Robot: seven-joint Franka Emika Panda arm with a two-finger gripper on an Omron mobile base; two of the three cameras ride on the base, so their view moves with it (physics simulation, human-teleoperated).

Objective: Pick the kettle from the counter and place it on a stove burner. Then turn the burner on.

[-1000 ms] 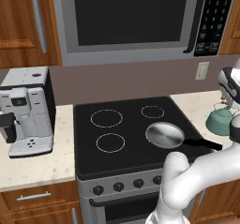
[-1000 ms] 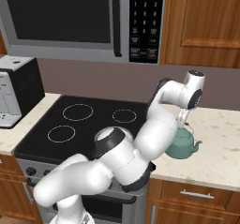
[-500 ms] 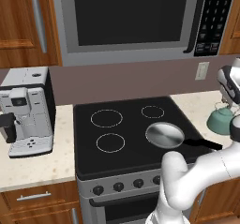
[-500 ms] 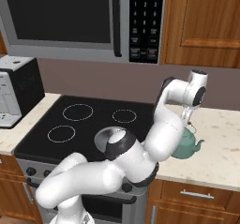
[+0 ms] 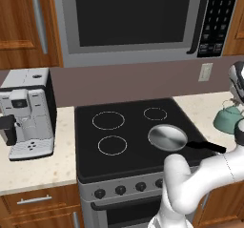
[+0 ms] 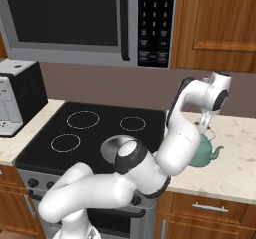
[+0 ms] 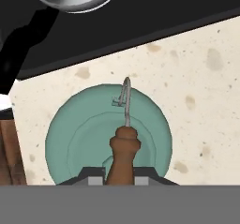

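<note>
1. One teal kettle (image 7: 108, 134) sits on the beige counter (image 7: 197, 87) to the right of the black cooktop (image 5: 133, 131), close to the cooktop's edge but not on the glass.
2. From the hand view, the kettle is seen from straight above: a round green body with a brown handle (image 7: 124, 148) arching over its middle and the handle's thin curved wire reaching toward the cooktop.
3. The gripper (image 7: 119, 176) is directly over the kettle, its jaws pressed in on the brown handle at the bottom of the hand view, so it pinches the kettle by its handle.
4. From the right base view, the arm bends up and over, and the wrist points down onto the kettle (image 6: 202, 150), whose spout points right, away from the stove.
5. From the left base view, the kettle (image 5: 228, 119) stands at the far right edge, partly hidden by the arm.
6. Three white burner rings (image 5: 108, 120) are drawn on the bare part of the cooktop, two on its left and a smaller one at the back right.
7. A flat silver pan (image 5: 167, 137) lies on the front right of the cooktop, its black handle (image 5: 206, 147) pointing toward the counter.
8. A coffee machine (image 5: 26, 112) stands on the counter left of the stove, and a microwave (image 5: 133, 22) hangs above it.
</note>
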